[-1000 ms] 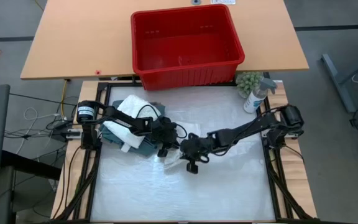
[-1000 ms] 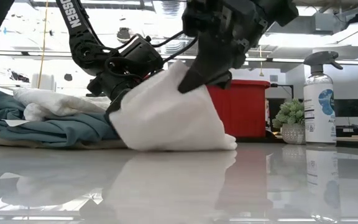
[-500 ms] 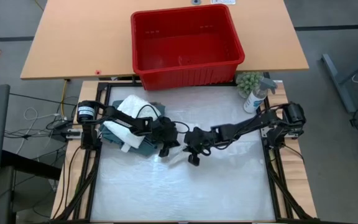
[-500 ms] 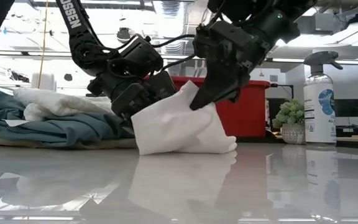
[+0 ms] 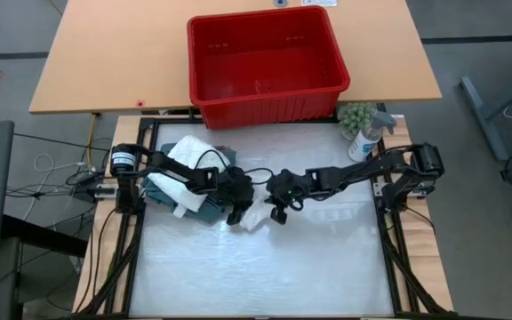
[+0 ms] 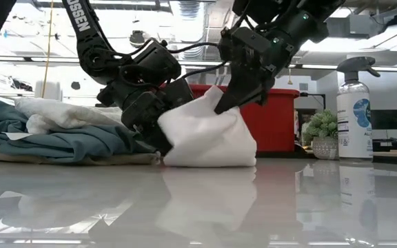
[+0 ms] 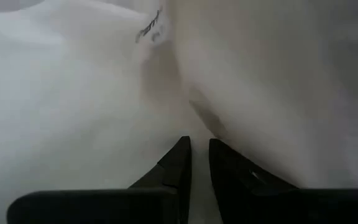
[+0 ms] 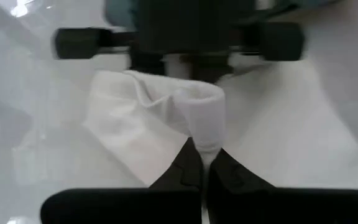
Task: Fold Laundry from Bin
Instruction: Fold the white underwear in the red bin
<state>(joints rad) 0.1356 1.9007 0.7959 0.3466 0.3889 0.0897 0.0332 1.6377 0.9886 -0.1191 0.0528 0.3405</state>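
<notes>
Both grippers are on the white cloth (image 6: 209, 138) mid-table, toward the left edge. Right gripper (image 8: 202, 163) is pinched shut on a raised fold; left gripper (image 7: 196, 163) nips the cloth's other side, fingers narrow. The fold runs between them. The low view shows the cloth tented upward; overhead flattens it. Bin (image 5: 265, 62) sits empty on the desk beyond.

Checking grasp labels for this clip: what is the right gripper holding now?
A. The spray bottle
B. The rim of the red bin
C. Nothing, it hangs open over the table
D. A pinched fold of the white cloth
D. In the right wrist view the right gripper is shut on a raised fold of the white cloth; the low view shows it lifting that cloth beside the left gripper.
</notes>
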